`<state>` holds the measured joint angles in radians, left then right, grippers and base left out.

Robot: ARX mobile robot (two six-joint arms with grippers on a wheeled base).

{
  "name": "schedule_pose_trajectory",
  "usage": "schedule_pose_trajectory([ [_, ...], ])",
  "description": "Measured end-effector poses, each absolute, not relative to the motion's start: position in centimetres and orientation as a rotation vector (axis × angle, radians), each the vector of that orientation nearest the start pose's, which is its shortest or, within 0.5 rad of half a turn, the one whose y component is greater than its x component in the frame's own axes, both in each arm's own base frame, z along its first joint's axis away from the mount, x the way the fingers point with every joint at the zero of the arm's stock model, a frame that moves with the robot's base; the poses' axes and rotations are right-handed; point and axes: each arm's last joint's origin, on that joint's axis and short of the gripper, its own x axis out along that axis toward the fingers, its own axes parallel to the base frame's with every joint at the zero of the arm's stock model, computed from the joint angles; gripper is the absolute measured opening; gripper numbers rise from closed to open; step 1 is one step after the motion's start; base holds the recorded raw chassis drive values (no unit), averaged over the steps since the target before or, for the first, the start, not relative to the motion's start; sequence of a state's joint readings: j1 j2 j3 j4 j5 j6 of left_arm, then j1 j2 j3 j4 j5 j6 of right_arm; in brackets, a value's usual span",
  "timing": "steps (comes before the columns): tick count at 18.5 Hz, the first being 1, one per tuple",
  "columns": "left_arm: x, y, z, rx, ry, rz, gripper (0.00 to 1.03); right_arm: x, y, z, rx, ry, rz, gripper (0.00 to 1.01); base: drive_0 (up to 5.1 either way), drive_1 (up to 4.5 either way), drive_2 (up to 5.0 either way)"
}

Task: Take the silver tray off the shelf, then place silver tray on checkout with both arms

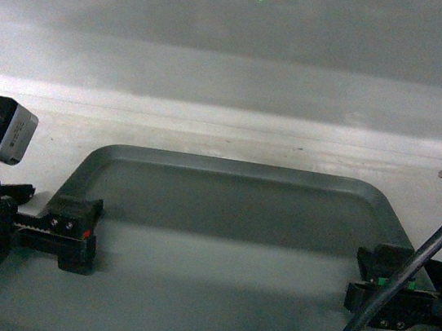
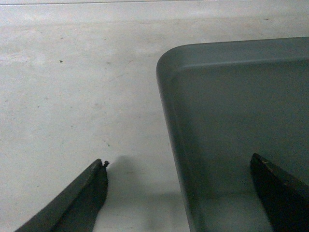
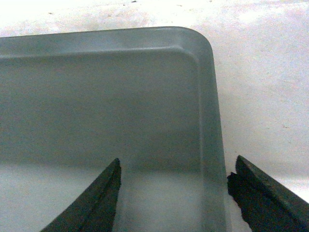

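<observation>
The silver tray lies flat on a white board with a white back panel behind it, which looks like the shelf. My left gripper is open and straddles the tray's left rim. In the left wrist view, the left gripper has one finger over the white board and the other over the silver tray. My right gripper is open across the right rim. The right wrist view shows the right gripper with one finger inside the silver tray and one outside. The checkout is out of view.
The back panel rises close behind the tray's far rim, and a shadow covers the tray's far half. A thick black cable runs across the right gripper. White board shows to the left of the tray, and more white board to its right.
</observation>
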<state>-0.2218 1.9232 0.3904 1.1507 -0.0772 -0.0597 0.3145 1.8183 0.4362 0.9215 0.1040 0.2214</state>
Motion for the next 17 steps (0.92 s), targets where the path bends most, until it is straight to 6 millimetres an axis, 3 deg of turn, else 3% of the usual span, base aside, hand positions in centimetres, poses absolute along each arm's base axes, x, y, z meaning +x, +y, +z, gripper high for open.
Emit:
schedule_pose_trajectory([
  [8, 26.2, -5.8, 7.4, 0.035, 0.373, -0.135, 0.25, 26.3, 7.6, 8.5, 0.144, 0.451, 0.114, 0.05, 0.0, 0.0, 0.0],
  [10, 26.1, -5.7, 7.5, 0.011, 0.375, -0.137, 0.11, 26.3, 7.6, 8.5, 0.174, 0.446, 0.109, 0.02, 0.0, 0.0, 0.0],
  [11, 26.1, -5.6, 7.5, -0.023, 0.377, -0.135, 0.08, 26.2, 7.5, 8.5, 0.177, 0.45, 0.108, 0.02, 0.0, 0.0, 0.0],
  [14, 25.4, -5.5, 8.0, -0.047, 0.395, -0.13, 0.06, 25.7, 7.4, 8.8, 0.178, 0.454, 0.118, 0.02, 0.0, 0.0, 0.0],
  [17, 25.2, -5.4, 10.2, -0.046, 0.345, -0.132, 0.05, 25.3, 7.3, 11.8, 0.175, 0.395, 0.129, 0.02, 0.0, 0.0, 0.0],
])
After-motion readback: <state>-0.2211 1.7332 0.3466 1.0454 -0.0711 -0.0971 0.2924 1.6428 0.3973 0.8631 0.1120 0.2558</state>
